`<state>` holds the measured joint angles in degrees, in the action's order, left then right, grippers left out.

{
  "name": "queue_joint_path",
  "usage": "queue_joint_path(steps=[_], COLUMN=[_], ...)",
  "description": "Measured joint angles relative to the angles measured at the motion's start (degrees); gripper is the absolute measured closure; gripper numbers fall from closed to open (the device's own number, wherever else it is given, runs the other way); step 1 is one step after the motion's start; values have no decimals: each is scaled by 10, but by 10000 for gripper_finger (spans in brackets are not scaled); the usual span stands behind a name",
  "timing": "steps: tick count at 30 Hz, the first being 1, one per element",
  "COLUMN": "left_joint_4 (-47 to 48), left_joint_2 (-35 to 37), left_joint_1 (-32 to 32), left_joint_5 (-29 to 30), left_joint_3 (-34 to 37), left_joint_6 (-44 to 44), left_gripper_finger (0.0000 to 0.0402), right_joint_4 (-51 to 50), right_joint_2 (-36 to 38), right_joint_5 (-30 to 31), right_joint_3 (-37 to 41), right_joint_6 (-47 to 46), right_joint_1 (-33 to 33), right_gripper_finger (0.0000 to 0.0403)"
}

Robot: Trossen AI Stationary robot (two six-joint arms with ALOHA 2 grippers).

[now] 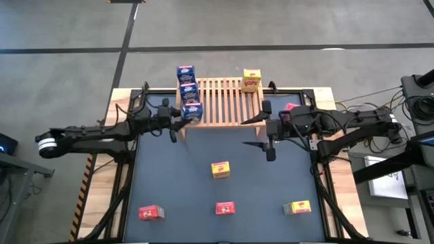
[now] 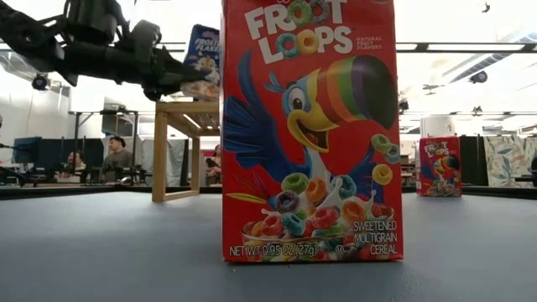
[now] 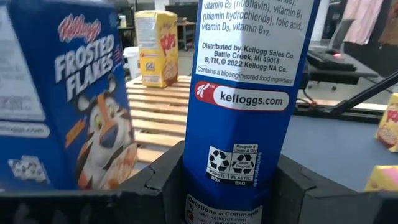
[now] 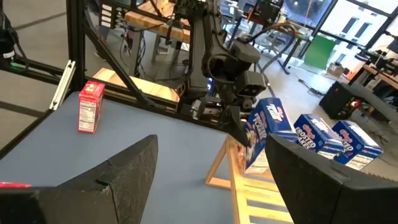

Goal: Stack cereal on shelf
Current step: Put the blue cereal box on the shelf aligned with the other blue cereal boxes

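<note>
With my left gripper (image 1: 184, 120) clamped on the third blue box (image 1: 192, 112) at the shelf (image 1: 224, 102) edge, right gripper (image 1: 266, 129) wide and empty, five boxes remain unshelved.

A: Left arm pose?
B: The dark six-joint left arm reaches in from the table's left edge, wrist near the rear. Its dark two-finger left gripper (image 1: 184, 120) is clamped on a small blue cardboard cereal box (image 3: 249, 93), one finger (image 3: 158, 186) pressed against each side.

A: Right arm?
B: The dark right arm extends from the right edge toward mid-table. Its dark two-finger right gripper (image 1: 261, 132) hangs with fingers (image 4: 93, 186) spread wide, holding nothing.
</note>
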<state>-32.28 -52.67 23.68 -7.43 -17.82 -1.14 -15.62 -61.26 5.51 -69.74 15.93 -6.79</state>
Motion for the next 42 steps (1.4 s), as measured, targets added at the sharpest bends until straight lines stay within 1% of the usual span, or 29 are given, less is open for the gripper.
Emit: queue_joint_path(steps=[4,8,17,23,26,36,39,42], left_joint_4=[-26,-60,-176,-181,-183,-192,-190,-190], left_joint_2=[-18,-28,-27,-32,-39,-90,-104,-114], left_joint_1=[19,39,72,76,76,79,79,80], left_joint_5=[-36,-57,-95,-99,-118,-127,-129,-129], left_joint_3=[0,12,84,86,80,56,45,38], left_joint_6=[0,4,40,43,43,47,47,47], left_gripper_finger=[255,255,255,255,255,254,244,225], right_joint_4=[1,1,1,19,18,26,27,27], right_joint_2=[8,9,7,2,-1,-8,-8,-8], right_joint_5=[0,0,0,0,0,0,0,0], right_joint_3=[7,9,10,10,10,14,15,17], right_joint_6=[-3,-4,-5,-3,-3,2,1,1], right_joint_1=[0,0,0,0,0,0,0,0], right_gripper_finger=[117,117,117,117,117,117,117,117])
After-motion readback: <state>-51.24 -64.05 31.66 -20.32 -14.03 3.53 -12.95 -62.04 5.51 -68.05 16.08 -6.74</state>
